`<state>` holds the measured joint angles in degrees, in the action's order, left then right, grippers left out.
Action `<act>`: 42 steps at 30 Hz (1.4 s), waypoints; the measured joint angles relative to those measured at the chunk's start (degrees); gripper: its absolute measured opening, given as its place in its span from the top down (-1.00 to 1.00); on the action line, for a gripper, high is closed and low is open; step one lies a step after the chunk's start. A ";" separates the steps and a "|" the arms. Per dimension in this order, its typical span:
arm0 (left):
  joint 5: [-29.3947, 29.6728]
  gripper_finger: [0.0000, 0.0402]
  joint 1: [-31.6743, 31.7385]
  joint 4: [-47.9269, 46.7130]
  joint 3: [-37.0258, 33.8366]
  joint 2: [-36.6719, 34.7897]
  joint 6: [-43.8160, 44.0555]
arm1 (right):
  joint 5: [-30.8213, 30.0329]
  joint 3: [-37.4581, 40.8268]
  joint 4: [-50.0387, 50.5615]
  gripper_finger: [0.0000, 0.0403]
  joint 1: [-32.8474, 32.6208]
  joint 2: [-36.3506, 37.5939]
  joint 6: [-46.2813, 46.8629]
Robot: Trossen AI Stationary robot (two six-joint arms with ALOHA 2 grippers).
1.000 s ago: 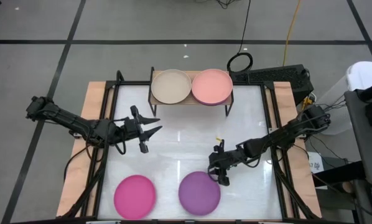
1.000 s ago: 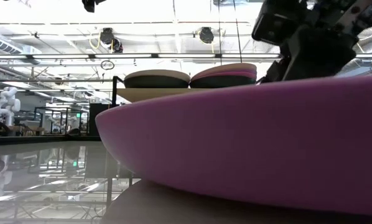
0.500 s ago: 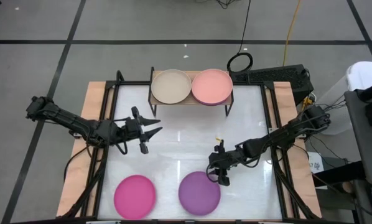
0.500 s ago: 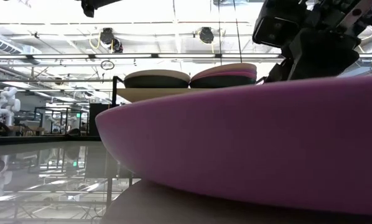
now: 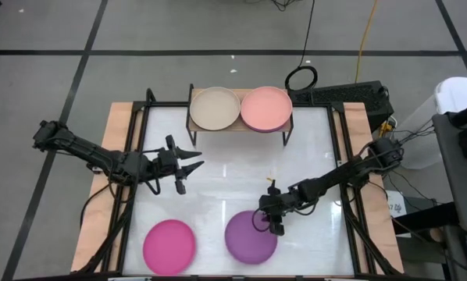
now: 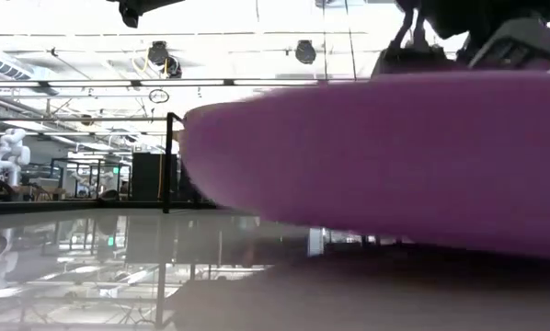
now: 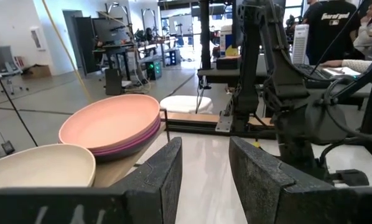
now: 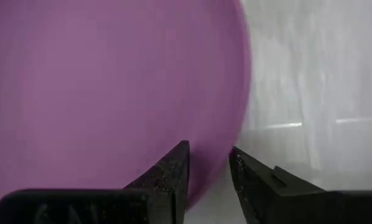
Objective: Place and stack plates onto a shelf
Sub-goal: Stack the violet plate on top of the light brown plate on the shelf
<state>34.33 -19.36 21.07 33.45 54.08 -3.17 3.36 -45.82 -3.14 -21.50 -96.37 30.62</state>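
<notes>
A purple plate (image 5: 249,240) lies at the table's near middle and fills the low view (image 6: 376,156). My right gripper (image 5: 268,224) is part open astride its far right rim. A magenta-pink plate (image 5: 169,246) lies flat at the near left. The shelf (image 5: 240,129) stands at the far edge. It bears a beige plate (image 5: 215,108) and a peach plate (image 5: 265,109), the peach one on top of a purple plate and a pink plate (image 7: 127,142). My left gripper (image 5: 193,161) is open and empty, raised left of centre, pointing right across the table. My right gripper has the purple plate's far right rim (image 8: 214,175) between its two fingers, one finger (image 8: 173,168) over the plate's inside and the other past its edge. The fingers come slanting down from the table's right. In the low view the plate looks raised off the table.
The table has wooden side strips (image 5: 108,179) and a black frame. Between the shelf and the two near plates the white tabletop (image 5: 233,176) is bare. A black cable ring (image 5: 301,78) lies on the floor behind the shelf. People and benches show in the room beyond (image 7: 335,31).
My right gripper has gone a little toward the table's near left, onto the purple plate's rim. The plate has risen in the low view and now hides the shelf stacks behind it. My left arm has kept still.
</notes>
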 joint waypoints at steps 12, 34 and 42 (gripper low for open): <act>0.02 0.31 0.01 -0.44 0.02 0.00 0.30 | -0.32 0.02 -2.27 0.81 0.17 0.72 -3.48; 0.09 0.31 0.01 1.33 0.04 -1.23 -2.08 | -23.33 0.09 -14.12 1.00 13.60 19.01 -16.41; 0.12 0.31 -1.18 2.29 0.09 -2.51 -4.09 | -19.55 -1.28 -34.93 1.00 32.85 22.70 -19.78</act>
<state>34.44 -20.54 23.36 33.54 51.57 -7.27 -16.19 -47.11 -38.07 11.36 -73.67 10.84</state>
